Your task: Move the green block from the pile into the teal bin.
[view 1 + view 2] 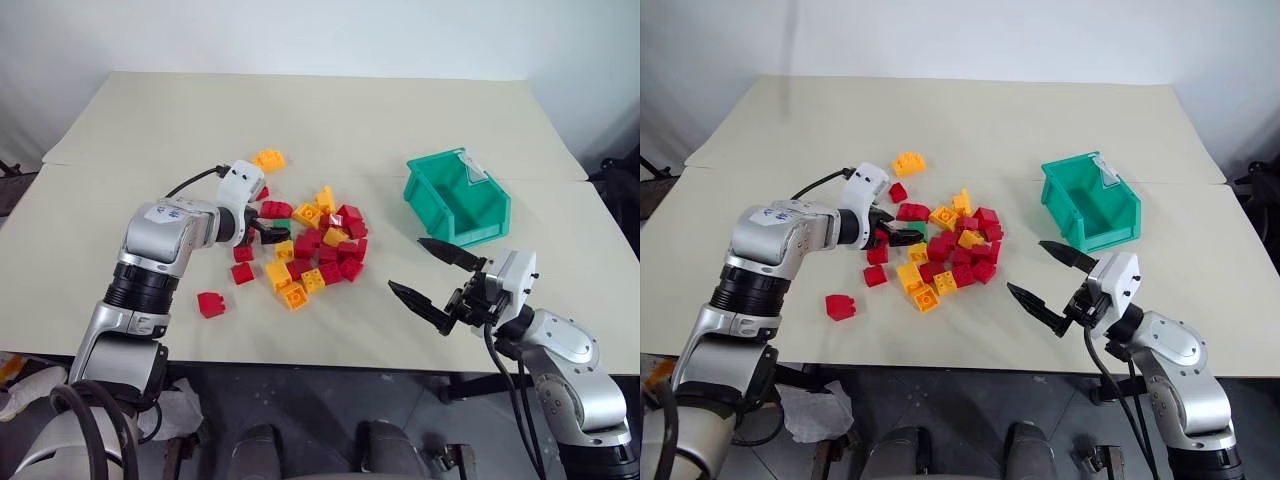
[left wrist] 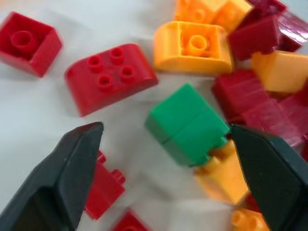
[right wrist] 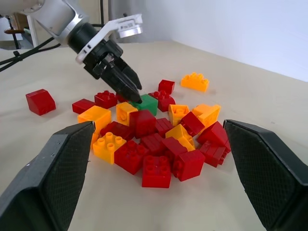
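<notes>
Both my grippers are spread wide: right gripper [image 1: 438, 275] waits near the bin [image 1: 458, 196], left gripper [image 2: 168, 178] brackets the green block [image 2: 186, 122] on the pile's [image 1: 315, 250] left edge. Nothing is grasped yet; pinching, lifting and dropping remain.

Silver-grey metal arms with black ribbed joint rings, white wrist housings, black cables looping from each wrist, left gripper [image 1: 268, 233] and right gripper [image 1: 433, 279] with black tapered textured fingers

Red and yellow-orange bricks [image 2: 250, 103] crowd the green block [image 2: 187, 122] closely
</notes>
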Controlling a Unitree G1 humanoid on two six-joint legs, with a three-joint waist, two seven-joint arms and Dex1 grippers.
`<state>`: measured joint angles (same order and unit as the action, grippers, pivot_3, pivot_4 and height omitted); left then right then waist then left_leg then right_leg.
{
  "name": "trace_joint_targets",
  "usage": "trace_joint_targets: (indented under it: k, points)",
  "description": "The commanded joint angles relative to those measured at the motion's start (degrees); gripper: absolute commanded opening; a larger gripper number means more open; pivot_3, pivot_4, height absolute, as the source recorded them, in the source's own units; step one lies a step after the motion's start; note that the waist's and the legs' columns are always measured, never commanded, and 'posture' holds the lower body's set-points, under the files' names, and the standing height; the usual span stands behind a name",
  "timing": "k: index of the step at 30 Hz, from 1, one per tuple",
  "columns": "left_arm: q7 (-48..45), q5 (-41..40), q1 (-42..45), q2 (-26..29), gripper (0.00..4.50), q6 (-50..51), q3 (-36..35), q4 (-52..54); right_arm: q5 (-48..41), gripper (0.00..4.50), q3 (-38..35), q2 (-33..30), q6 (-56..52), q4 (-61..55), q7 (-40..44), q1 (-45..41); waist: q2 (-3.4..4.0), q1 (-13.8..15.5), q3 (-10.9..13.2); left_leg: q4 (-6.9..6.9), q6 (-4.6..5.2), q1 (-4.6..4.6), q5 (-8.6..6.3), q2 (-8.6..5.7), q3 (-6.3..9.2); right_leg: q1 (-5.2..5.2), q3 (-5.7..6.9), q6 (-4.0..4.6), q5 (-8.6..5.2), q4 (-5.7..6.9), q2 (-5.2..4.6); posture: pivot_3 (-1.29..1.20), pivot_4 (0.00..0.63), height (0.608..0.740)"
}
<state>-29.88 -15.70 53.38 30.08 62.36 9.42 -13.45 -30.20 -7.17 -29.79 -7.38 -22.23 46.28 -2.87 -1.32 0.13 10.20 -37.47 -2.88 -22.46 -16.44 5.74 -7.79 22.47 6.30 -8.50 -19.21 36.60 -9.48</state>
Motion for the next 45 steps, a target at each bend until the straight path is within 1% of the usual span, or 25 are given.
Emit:
trace_joint_targets:
  k: [1,6,9,12,16,17,21,23,28,29,30,31,35,37,40,43,45]
  points:
    - [-0.9,0.9,-0.7,-1.7,4.48,0.3,0.7,-4.9,0.0,4.50,-0.6,0.3,1.4,-1.4,-0.2,-0.2,0.01,-0.1,0.0,0.00,0.00,0.00,0.00,0.00,0.00,0.00,0.00,0.00,0.00,0.00,0.00,0.00,0.150,0.740]
    - [-0.2,2.9,1.8,-6.0,4.48,-3.9,0.8,-12.1,0.1,4.50,-0.5,0.3,1.6,-0.9,0.0,-0.7,0.02,0.0,0.0,-0.09,0.00,0.04,0.00,0.01,0.00,-0.04,0.00,0.00,0.00,0.08,0.00,0.00,0.150,0.740]
    - [-0.9,4.1,3.1,-6.9,4.48,-4.9,1.7,-14.7,0.1,4.50,-0.5,0.3,1.7,-0.7,0.1,-0.8,0.01,0.3,0.0,-0.16,0.02,0.03,-0.01,0.01,0.01,-0.09,0.00,0.00,0.00,0.05,0.00,0.00,0.150,0.740]
    - [-2.1,6.2,3.7,-6.6,3.92,-6.6,3.9,-16.1,0.3,4.50,-0.3,0.5,2.0,-0.6,0.2,-0.8,0.01,0.7,0.0,-0.16,0.03,0.03,-0.02,0.00,0.01,-0.09,0.00,0.00,0.00,0.04,0.00,0.00,0.150,0.740]
    - [-4.4,7.1,3.3,-5.6,2.65,-7.1,5.1,-15.6,0.4,4.50,-0.4,0.7,2.4,-0.8,-0.2,-0.5,0.02,0.5,0.0,-0.16,0.04,0.05,-0.02,0.01,0.00,-0.08,0.00,0.00,0.00,0.09,0.00,0.00,0.150,0.740]
    - [-4.6,7.2,3.2,-5.4,2.40,-7.1,4.9,-15.6,0.4,4.50,-0.5,0.6,2.4,-0.9,-0.3,-0.4,0.02,0.4,0.0,-0.16,0.04,0.05,-0.02,0.01,0.00,-0.08,-0.01,0.00,0.00,0.11,0.00,0.00,0.150,0.740]
    - [-5.8,7.2,2.8,-4.4,1.18,-7.4,4.0,-15.2,0.5,4.50,-0.9,0.6,2.4,-1.4,-0.6,0.0,0.02,-0.1,0.0,-0.18,0.04,0.07,-0.03,0.02,0.00,-0.08,-0.01,0.00,0.00,0.17,0.00,0.00,0.150,0.740]
    - [-6.3,6.9,2.9,-3.7,0.73,-8.6,2.7,-15.6,0.6,4.50,-1.1,0.5,2.3,-1.5,-0.8,0.0,0.02,-0.3,0.0,-0.19,0.04,0.08,-0.02,0.03,0.00,-0.08,-0.02,0.00,0.00,0.21,0.00,0.00,0.150,0.740]
    - [-10.7,5.6,3.7,-1.3,0.73,-15.8,-0.9,-16.6,0.6,4.50,-1.3,0.4,2.2,-1.9,-1.1,0.3,0.02,-0.5,0.0,-0.24,0.03,0.07,-0.02,0.04,-0.01,-0.02,-0.05,0.00,0.00,0.27,0.00,0.00,0.150,0.740]
    - [-12.8,4.5,3.7,-1.1,0.73,-18.8,-2.1,-16.4,0.5,4.50,-1.4,0.3,2.2,-2.0,-1.1,0.5,0.02,-0.4,0.0,-0.24,0.03,0.07,-0.02,0.04,-0.02,0.00,-0.06,0.00,0.00,0.28,0.00,0.00,0.150,0.740]
    - [-14.2,3.9,4.2,-0.6,0.73,-18.9,-2.5,-16.8,0.5,4.50,-1.5,0.2,2.1,-2.1,-1.2,0.7,0.01,-0.3,0.0,-0.23,0.03,0.06,-0.02,0.04,-0.02,0.00,-0.06,0.00,0.00,0.28,0.00,0.00,0.150,0.740]
    - [-16.9,3.4,4.4,0.1,0.73,-21.2,-2.7,-16.8,0.4,4.50,-1.6,0.1,2.0,-2.3,-1.3,1.1,-0.02,-0.1,0.0,-0.23,0.03,0.01,-0.02,0.04,-0.02,0.03,-0.06,0.00,0.00,0.27,0.00,0.00,0.150,0.740]
    - [-25.5,4.3,3.6,2.5,0.73,-27.3,-0.9,-16.4,0.3,4.50,-1.9,-0.2,1.7,-3.2,-1.5,2.2,-0.04,0.3,0.0,-0.41,0.08,-0.41,-0.05,0.02,0.03,0.24,-0.02,0.00,0.00,0.18,0.00,0.00,0.150,0.740]
    - [-28.0,4.7,3.4,2.9,0.73,-29.1,-0.6,-17.1,0.3,4.50,-1.9,-0.3,1.6,-3.4,-1.7,2.3,-0.04,0.6,0.0,-0.46,0.11,-0.48,-0.07,0.02,0.04,0.28,-0.01,0.00,0.00,0.18,0.00,0.00,0.150,0.740]
    - [-29.6,6.7,2.3,3.1,0.73,-36.7,-0.2,-18.4,0.2,4.50,-2.0,-0.3,1.5,-3.9,-2.1,2.8,-0.04,0.9,0.0,-0.48,0.11,-0.51,-0.07,0.02,0.05,0.28,0.00,-0.01,0.00,0.15,0.00,0.00,0.150,0.740]
    - [-32.1,6.6,0.9,2.4,1.32,-40.6,-0.2,-18.6,0.4,4.50,-2.2,0.0,1.6,-4.5,-2.9,3.5,-0.04,1.0,0.0,-0.48,0.12,-0.53,-0.07,0.03,0.05,0.31,0.00,0.00,0.00,0.16,0.00,0.00,0.150,0.740]
    - [-31.3,6.7,0.2,1.5,1.88,-42.5,-1.0,-19.2,0.6,4.50,-2.2,0.2,1.7,-5.1,-3.5,4.1,-0.04,1.0,0.0,-0.48,0.12,-0.56,-0.07,0.03,0.05,0.32,0.01,-0.01,0.00,0.16,0.00,0.00,0.150,0.740]
